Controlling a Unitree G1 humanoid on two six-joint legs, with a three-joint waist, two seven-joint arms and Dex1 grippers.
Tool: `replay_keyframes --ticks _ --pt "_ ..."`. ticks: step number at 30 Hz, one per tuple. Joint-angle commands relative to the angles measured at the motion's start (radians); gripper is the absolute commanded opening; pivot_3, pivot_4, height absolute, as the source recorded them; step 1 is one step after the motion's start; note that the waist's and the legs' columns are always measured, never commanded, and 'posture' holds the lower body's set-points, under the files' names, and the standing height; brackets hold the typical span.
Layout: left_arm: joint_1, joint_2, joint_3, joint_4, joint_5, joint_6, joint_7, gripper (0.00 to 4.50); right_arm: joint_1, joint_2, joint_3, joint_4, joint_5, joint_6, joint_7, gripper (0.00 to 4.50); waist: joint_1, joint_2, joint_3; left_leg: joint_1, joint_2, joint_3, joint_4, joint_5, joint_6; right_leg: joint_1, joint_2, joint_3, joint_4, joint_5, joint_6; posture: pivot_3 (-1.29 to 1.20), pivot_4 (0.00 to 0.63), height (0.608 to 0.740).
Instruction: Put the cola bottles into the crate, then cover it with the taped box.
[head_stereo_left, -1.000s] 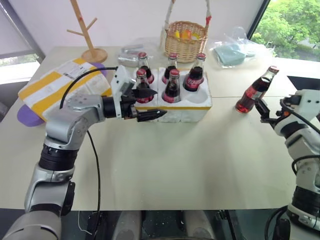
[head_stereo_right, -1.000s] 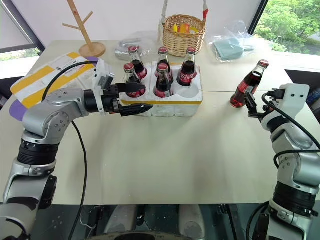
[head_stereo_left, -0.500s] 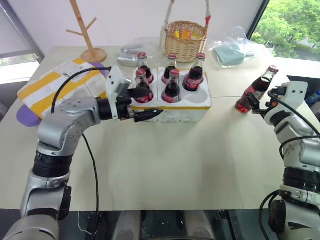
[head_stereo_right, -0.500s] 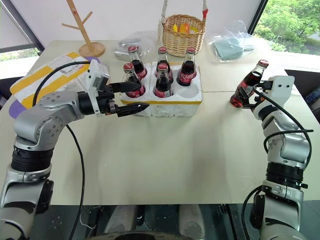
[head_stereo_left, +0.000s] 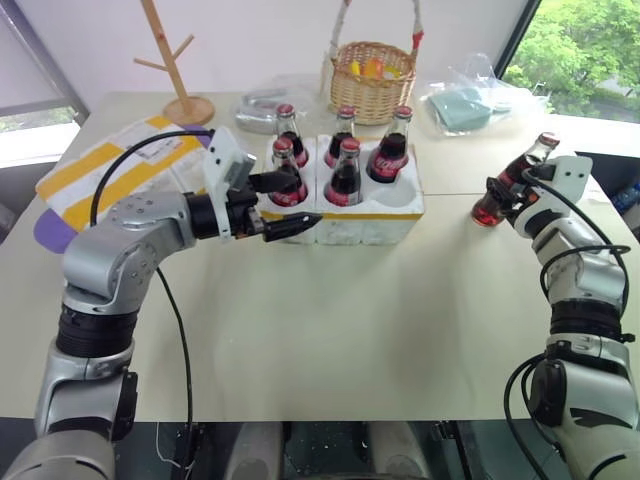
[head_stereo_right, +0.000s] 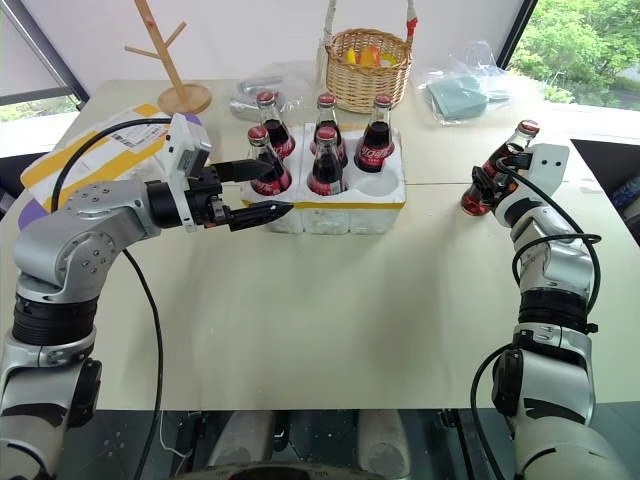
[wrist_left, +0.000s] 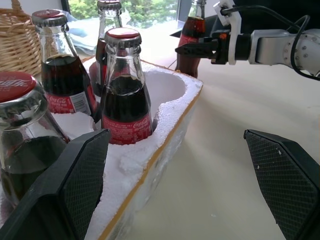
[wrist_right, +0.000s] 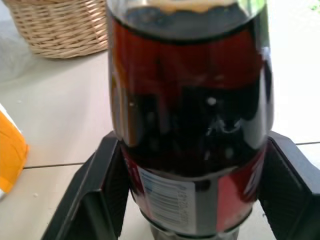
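Your right gripper (head_stereo_right: 489, 182) is clamped on the sixth cola bottle (head_stereo_right: 497, 166); left gripper (head_stereo_left: 283, 204) sits spread wide beside the crate (head_stereo_left: 385, 222), five bottles in.

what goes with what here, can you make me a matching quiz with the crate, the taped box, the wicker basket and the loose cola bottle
Things:
1. crate
2. taped box
3. wicker basket
4. loose cola bottle

Places:
A. between the right end effector's fingers
B. behind the crate
C. holds five bottles, one well empty
D. behind the left arm

Pairs: 1-C, 2-D, 3-B, 4-A
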Motion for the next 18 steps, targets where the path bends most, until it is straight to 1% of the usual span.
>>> replay_keyframes --ticks 1,7,10,13,18 --pt "-0.010 0.007 0.018 -0.042 -0.023 0.001 -0.004 4.50 0.004 -0.036 -0.004 -0.052 -0.008 -0.033 0.012 2.77 0.000 0.000 0.000 0.000 0.000 0.000 0.000 0.000 0.000 0.000 0.000 0.000 0.000 0.000 0.000 0.00 0.150 0.739" --pt "-0.011 0.002 0.012 -0.047 -0.035 0.006 -0.011 4.50 0.008 -0.064 -0.017 -0.224 0.030 -0.012 0.036 2.77 0.001 0.002 0.001 0.000 0.000 0.000 0.000 0.000 0.000 0.000 0.000 0.000 0.000 0.000 0.000 0.00 0.150 0.739" --pt "-0.012 0.002 0.013 -0.051 -0.046 0.011 -0.021 4.50 -0.030 -0.059 -0.013 -0.362 0.080 0.058 0.044 2.77 -0.005 0.006 0.004 0.000 0.000 0.000 0.000 0.000 0.000 -0.001 0.000 0.000 0.000 0.000 0.000 0.00 0.150 0.739" --pt "-0.012 0.003 0.010 -0.052 -0.050 0.011 -0.021 4.50 -0.060 -0.041 0.003 -0.460 0.123 0.130 0.042 2.77 -0.014 0.006 0.004 0.000 0.000 0.000 -0.001 0.000 0.000 -0.002 0.000 0.000 0.001 0.000 0.000 0.00 0.150 0.739" --pt "-0.008 0.004 0.008 -0.041 -0.044 0.000 -0.028 4.50 -0.116 0.046 0.101 -0.640 0.194 0.267 0.024 2.77 -0.025 0.006 0.004 0.000 0.000 0.000 0.000 0.000 0.000 -0.001 0.000 0.000 0.001 0.000 0.000 0.00 0.150 0.739"
